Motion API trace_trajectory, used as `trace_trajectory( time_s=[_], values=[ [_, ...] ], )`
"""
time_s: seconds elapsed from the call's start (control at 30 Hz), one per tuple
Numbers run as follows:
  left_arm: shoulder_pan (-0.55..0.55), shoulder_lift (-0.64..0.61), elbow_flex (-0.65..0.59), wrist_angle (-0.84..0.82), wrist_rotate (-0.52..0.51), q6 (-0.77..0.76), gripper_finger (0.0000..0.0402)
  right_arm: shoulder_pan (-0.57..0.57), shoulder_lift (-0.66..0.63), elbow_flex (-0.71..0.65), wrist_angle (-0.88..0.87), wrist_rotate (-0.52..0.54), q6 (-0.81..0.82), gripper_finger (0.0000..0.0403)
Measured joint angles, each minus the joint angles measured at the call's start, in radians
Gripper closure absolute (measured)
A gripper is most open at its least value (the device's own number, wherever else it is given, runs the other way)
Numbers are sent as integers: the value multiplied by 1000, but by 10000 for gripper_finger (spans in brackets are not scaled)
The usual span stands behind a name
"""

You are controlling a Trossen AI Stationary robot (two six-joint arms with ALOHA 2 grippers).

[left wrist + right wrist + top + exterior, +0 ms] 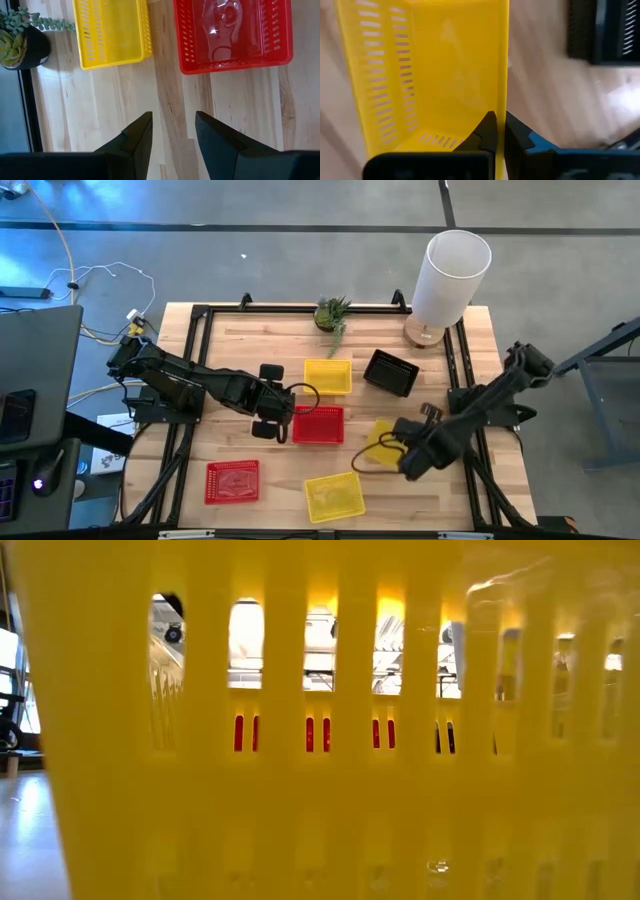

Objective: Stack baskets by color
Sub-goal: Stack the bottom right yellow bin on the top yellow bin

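Yellow basket rim pinched between right gripper fingers above the counter; left gripper fingers spread, empty, near red basket.

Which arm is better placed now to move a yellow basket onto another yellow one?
The right. The right gripper is already shut on the wall of a yellow plastic mesh basket; the left gripper hangs open near the red mesh basket.

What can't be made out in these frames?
- Low view: a yellow basket against the lens blocks nearly the whole table.
- High view: the right gripper covers part of its yellow basket.
- Black basket: cut off by the right wrist view's edge.
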Motion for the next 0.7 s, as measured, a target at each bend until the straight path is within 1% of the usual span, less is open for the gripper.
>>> trace_trajectory(
  time_s=[0.17, 0.33, 0.47, 0.53, 0.7],
  values=[
    [0, 0, 0, 0, 1, 0, 266, -93, -49, 0, -13, 54, -97, 402],
    [1, 0, 0, 0, 49, 0, 266, -219, -83, 0, -9, 82, -259, 403],
    [1, 0, 0, 0, 51, 1, 266, -326, -100, 3, 30, 90, -410, 403],
    [1, 0, 0, 1, 51, 1, 266, -371, -99, 22, 34, 96, -486, 403],
    [1, 0, 0, 2, 51, 26, 266, -458, -94, 115, 65, 156, -682, 403]
  ],
)
